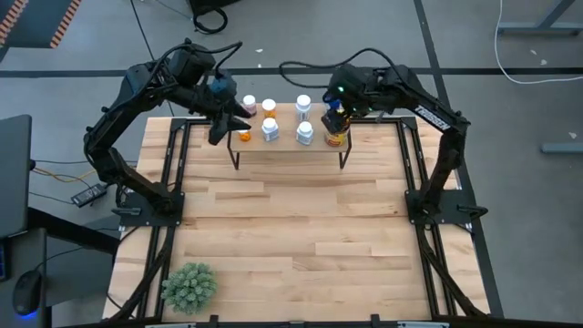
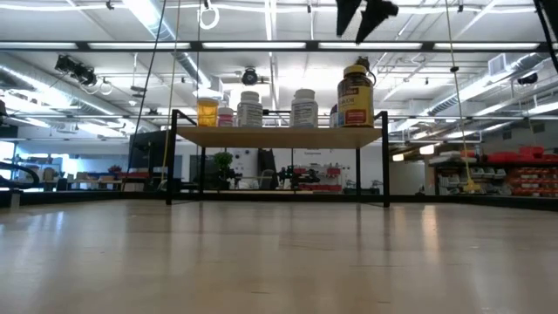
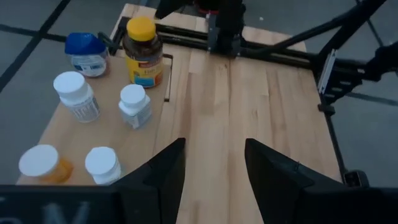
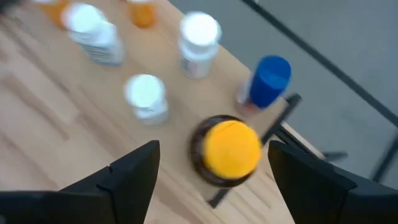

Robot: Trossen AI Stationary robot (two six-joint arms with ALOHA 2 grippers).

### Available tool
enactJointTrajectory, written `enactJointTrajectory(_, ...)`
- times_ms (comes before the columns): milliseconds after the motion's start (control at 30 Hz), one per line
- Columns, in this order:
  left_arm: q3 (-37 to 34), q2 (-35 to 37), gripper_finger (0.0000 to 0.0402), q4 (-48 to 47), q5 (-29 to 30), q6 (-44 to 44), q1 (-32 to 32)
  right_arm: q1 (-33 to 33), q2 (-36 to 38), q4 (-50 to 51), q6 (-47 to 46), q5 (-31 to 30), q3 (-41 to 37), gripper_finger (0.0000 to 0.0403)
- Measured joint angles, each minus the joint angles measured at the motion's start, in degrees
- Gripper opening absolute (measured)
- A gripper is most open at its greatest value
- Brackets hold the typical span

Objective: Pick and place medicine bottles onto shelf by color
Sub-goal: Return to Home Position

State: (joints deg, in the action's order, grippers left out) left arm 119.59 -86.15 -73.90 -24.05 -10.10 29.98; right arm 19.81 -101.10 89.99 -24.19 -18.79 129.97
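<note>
The shelf (image 1: pixel 290 150) stands at the table's far middle, with several medicine bottles upright on their bases on it: white ones (image 1: pixel 305 134), orange ones (image 1: pixel 244 134), a blue one (image 4: pixel 268 81) and the large amber yellow-capped bottle (image 1: pixel 337 138) at its right end. My right gripper (image 4: pixel 211 186) is open, above the amber bottle (image 4: pixel 229 149), with one finger to either side of the cap and clear of it; in the low view its fingers (image 2: pixel 366 13) hang well above the bottle (image 2: pixel 356 96). My left gripper (image 3: pixel 214 168) is open and empty above the shelf's left end (image 1: pixel 223 123).
A green spiky plant (image 1: pixel 189 286) stands at the table's near left corner. Black frame rails run along the table's left and right sides (image 1: pixel 414 173). The shelf rests on thin black legs (image 2: pixel 385 170). Bare wood lies between the shelf and the near edge.
</note>
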Motion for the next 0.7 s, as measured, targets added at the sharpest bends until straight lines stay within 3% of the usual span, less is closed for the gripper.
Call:
enactJointTrajectory(100, -1.54, 2.89, 0.0166, 0.35, -0.97, -2.23, 0.13, -4.54, 2.19, -1.87, -1.22, -2.21, 0.0, 0.0305)
enactJointTrajectory(167, -6.56, 8.5, 0.0153, 5.44, -1.85, -2.35, 0.13, -8.05, 3.67, -3.44, -2.76, -4.84, 0.0, 0.0297)
enactJointTrajectory(367, -38.23, 29.07, 0.0092, 29.29, -2.14, 9.3, 1.53, -17.74, 9.19, -5.49, -11.51, -16.35, -4.54, 0.0258)
enactJointTrajectory(533, -60.85, 41.59, 0.0041, 54.23, -2.66, 29.38, 1.52, -23.21, 17.14, -16.47, -19.34, -16.32, -22.97, 0.0198)
enactJointTrajectory(700, -71.66, 48.67, 0.0006, 65.27, -1.6, 38.14, 1.65, -25.24, 30.08, -35.86, -22.94, -11.18, -46.23, 0.0112)
